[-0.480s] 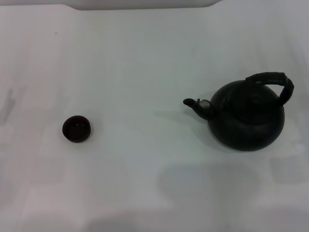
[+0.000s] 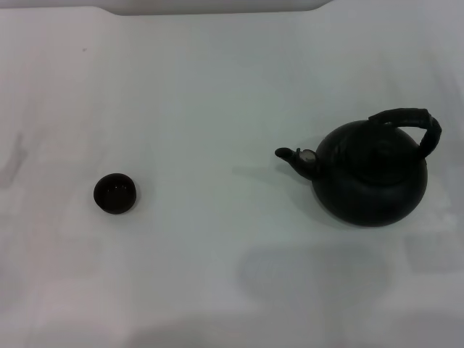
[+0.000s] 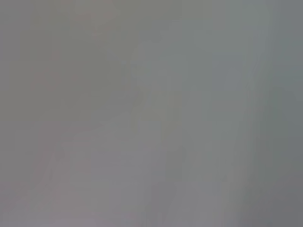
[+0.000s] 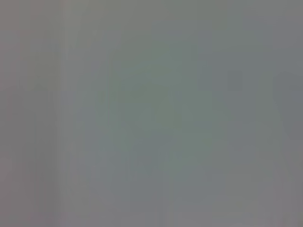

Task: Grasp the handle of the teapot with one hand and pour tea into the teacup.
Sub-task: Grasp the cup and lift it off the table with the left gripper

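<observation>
Neither the left gripper nor the right gripper shows in any view, so I cannot tell their state; both wrist views give only a blank grey surface; on the white desk (image 2: 217,87) the teapot (image 2: 370,177) stands upright at the right, handle (image 2: 409,119) arched on top, spout toward the teacup (image 2: 114,193), well apart at the left.

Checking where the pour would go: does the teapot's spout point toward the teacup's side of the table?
Yes, in the head view the teapot has its spout aimed left, toward the side where the teacup sits.
</observation>
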Robot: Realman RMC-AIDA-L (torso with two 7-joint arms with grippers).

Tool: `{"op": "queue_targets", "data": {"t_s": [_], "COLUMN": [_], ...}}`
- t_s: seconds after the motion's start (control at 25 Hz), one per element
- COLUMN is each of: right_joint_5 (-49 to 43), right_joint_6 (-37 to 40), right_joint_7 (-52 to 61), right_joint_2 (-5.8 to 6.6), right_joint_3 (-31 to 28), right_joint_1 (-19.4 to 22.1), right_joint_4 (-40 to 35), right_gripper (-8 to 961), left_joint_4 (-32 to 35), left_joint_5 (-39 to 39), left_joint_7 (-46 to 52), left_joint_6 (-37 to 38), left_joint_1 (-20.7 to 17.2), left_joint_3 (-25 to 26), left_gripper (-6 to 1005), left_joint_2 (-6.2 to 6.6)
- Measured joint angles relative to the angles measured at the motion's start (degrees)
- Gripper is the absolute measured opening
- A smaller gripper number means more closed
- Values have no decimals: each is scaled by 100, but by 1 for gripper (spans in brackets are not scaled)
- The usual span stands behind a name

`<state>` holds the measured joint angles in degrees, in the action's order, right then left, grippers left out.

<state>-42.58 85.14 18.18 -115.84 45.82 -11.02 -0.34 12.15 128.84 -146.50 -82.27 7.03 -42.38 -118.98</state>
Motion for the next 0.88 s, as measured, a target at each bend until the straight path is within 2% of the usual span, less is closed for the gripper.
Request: {"op": "queue_targets", "data": {"t_s": [0.56, 0.88], "right_joint_5": [13, 13], "right_joint_6": [3, -20], "right_joint_7": [2, 2], "right_joint_2": [0, 0], "right_joint_3": [-21, -21], "right_joint_1": [-11, -78], "right_joint_4": [34, 34], "right_gripper": [874, 874], "left_joint_4": [-284, -42], "left_joint_5": [226, -352], "left_joint_7": [-480, 269], "left_joint_6": [-391, -116], "left_joint_1": [3, -5], "left_joint_3": [-11, -44], "left_gripper": [885, 882], "left_joint_2": [-10, 49]}}
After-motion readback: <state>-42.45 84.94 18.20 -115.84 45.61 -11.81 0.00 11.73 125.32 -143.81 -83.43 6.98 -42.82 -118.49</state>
